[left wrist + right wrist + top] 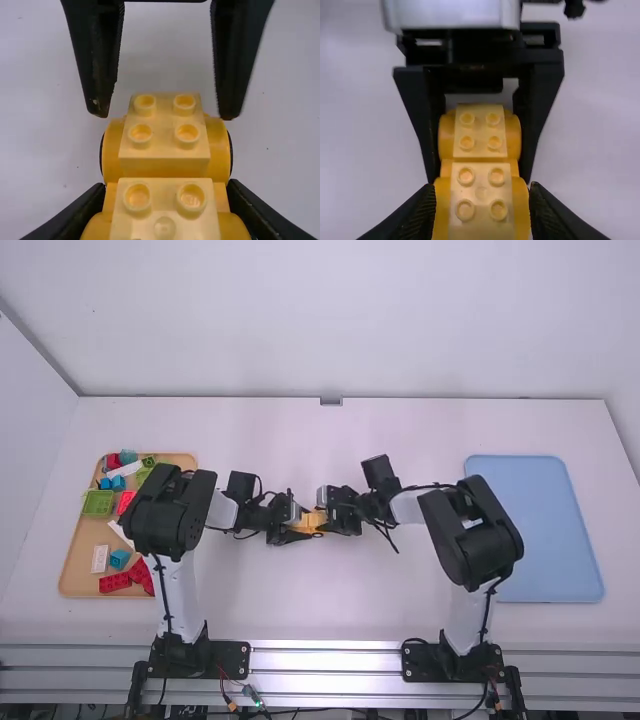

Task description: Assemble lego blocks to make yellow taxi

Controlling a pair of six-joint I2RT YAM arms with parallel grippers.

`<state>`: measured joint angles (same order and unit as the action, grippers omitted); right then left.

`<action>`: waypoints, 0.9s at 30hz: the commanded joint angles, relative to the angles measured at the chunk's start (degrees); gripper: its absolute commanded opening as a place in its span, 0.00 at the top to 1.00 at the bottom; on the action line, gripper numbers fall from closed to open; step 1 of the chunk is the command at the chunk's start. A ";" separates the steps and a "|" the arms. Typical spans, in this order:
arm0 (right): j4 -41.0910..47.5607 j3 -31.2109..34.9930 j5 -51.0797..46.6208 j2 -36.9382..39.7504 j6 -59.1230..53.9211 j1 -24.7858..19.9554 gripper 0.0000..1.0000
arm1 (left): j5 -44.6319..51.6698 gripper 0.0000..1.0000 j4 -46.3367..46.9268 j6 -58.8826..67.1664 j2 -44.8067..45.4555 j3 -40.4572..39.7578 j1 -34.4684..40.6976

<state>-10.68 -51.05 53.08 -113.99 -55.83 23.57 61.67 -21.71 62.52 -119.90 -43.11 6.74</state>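
Observation:
In the high view my left gripper (287, 523) and my right gripper (340, 515) face each other at mid-table, with the yellow block car (309, 522) between them. The left wrist view has my left gripper (162, 200) shut on the car's sides; the yellow car (165, 165) shows studded blocks on top and rounded yellow sides. My right gripper's fingers (102, 65) stand apart at its far end. Seen in the right wrist view, my right gripper (481, 197) is open, one finger on each side of the car's (480, 135) near end.
A wooden tray (75, 560) with red, blue, green and white blocks stands at the left, partly beneath the left arm. At the right lies a light blue tray (555, 530), with the right arm's elbow over its left edge.

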 commanded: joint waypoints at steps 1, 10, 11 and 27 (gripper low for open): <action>0.59 -1.86 7.37 -1.09 0.09 -1.49 0.49 | 0.66 0.50 0.35 -0.17 -1.09 0.37 0.39; 1.29 -2.19 5.99 -1.09 1.90 -2.67 1.00 | 0.61 0.51 0.37 -0.15 -1.09 0.24 0.39; 1.31 -2.19 3.39 -1.09 3.04 -1.99 1.00 | 0.68 0.51 0.39 -0.17 -1.09 0.22 0.37; 4.09 -2.27 -10.05 -3.85 4.20 2.29 1.00 | 0.59 0.54 0.26 -0.17 -1.09 0.26 0.39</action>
<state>-7.75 -53.43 48.99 -114.28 -51.81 25.87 61.67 -21.71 62.50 -119.90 -43.11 6.76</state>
